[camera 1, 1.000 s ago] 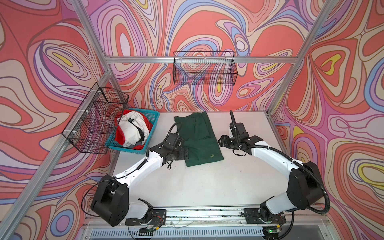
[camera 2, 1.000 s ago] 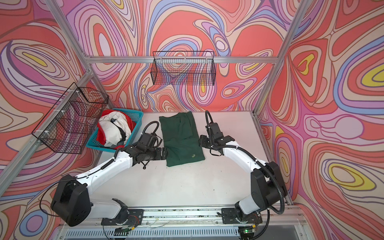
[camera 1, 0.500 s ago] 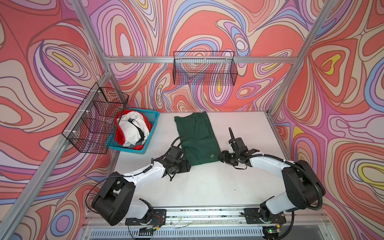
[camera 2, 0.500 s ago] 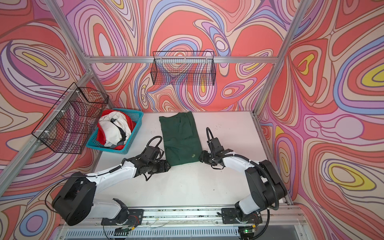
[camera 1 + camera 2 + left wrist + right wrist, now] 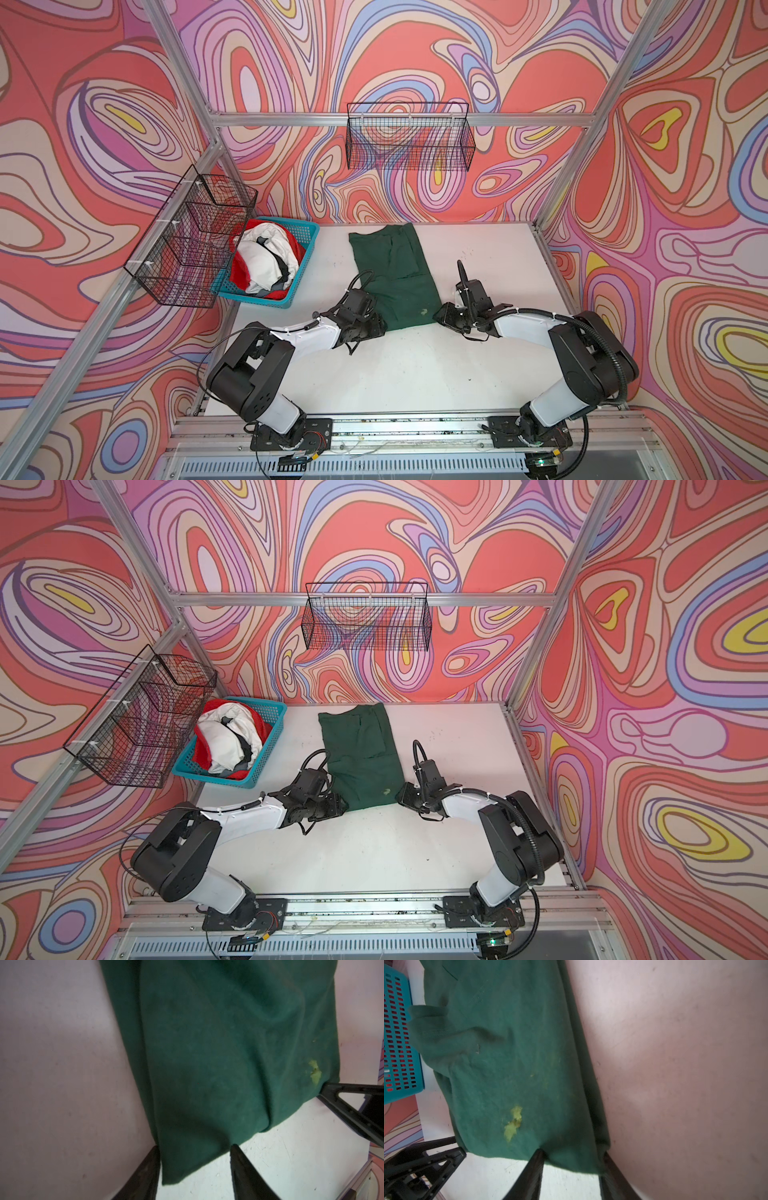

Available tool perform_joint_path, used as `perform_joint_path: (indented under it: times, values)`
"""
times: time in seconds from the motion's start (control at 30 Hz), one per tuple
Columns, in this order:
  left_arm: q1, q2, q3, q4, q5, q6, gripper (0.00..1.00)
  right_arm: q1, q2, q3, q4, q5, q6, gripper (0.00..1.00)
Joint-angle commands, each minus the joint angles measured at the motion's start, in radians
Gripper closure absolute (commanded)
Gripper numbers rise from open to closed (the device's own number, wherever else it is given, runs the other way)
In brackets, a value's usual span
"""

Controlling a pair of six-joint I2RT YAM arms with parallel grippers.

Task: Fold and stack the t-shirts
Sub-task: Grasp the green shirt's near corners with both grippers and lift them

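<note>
over the last second both arms are drawing back along the long sides of the dark green t-shirt [image 5: 395,270] to its near end, and their jaws are narrowing from wide; the left gripper [image 5: 195,1147] is now straddling the near left corner, its two fingers standing apart with a flat tongue of cloth lying between them, not yet pinching it; the right gripper [image 5: 571,1152] is doing the same at the near right corner, fingers apart, the hem puckering slightly against one tip, close to a yellow-green stain [image 5: 512,1124]; this is reading as the approach being over and a two-corner grasp getting under way, probably for carrying the near end over toward the far end and halving the length; the shirt is lying flat on the white table [image 5: 415,374], in the middle and toward the back, apart from the blue basket [image 5: 305,266] on its left, which is holding the white, red and grey garments [image 5: 266,266] waiting their turn; it is already looking narrowed into a long strip with the sides turned in; its long axis is running from near to far, the far end leaning a little toward the basket side and reaching almost to the back wall; no neck tag is showing, so i cannot tell which end is the collar.
</note>
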Motion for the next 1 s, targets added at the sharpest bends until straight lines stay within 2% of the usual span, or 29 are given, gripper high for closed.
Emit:
perform_joint_path:
  times: [0.0, 0.13, 0.2, 0.27, 0.37, 0.63, 0.8, 0.97]
  values:
    - [-0.002, 0.038, -0.015, -0.026, -0.013, -0.021, 0.66, -0.003, 0.026, -0.017, 0.026, 0.010, 0.023, 0.61]
    - [-0.001, 0.046, -0.012, -0.033, -0.023, -0.016, 0.91, -0.004, 0.027, -0.007, 0.023, 0.027, 0.016, 0.76]
    - [-0.001, 0.056, 0.001, -0.044, -0.026, -0.008, 1.00, -0.004, 0.026, 0.004, 0.009, 0.037, 0.005, 0.86]
    - [-0.001, 0.068, 0.016, -0.068, -0.028, 0.000, 1.00, -0.005, 0.024, 0.016, -0.012, 0.049, -0.005, 1.00]
    - [-0.002, 0.064, 0.023, -0.118, -0.049, 0.017, 1.00, -0.004, 0.005, 0.020, -0.028, 0.066, -0.005, 1.00]
    - [0.000, -0.054, -0.025, -0.178, -0.123, 0.062, 1.00, -0.004, -0.059, 0.017, -0.071, 0.106, -0.012, 1.00]
    - [-0.001, -0.072, -0.009, -0.219, -0.110, 0.069, 1.00, -0.004, -0.082, 0.023, -0.057, 0.068, 0.006, 1.00]
    - [-0.001, -0.155, -0.026, -0.243, -0.090, 0.048, 1.00, -0.004, -0.129, 0.011, -0.057, 0.065, 0.013, 1.00]
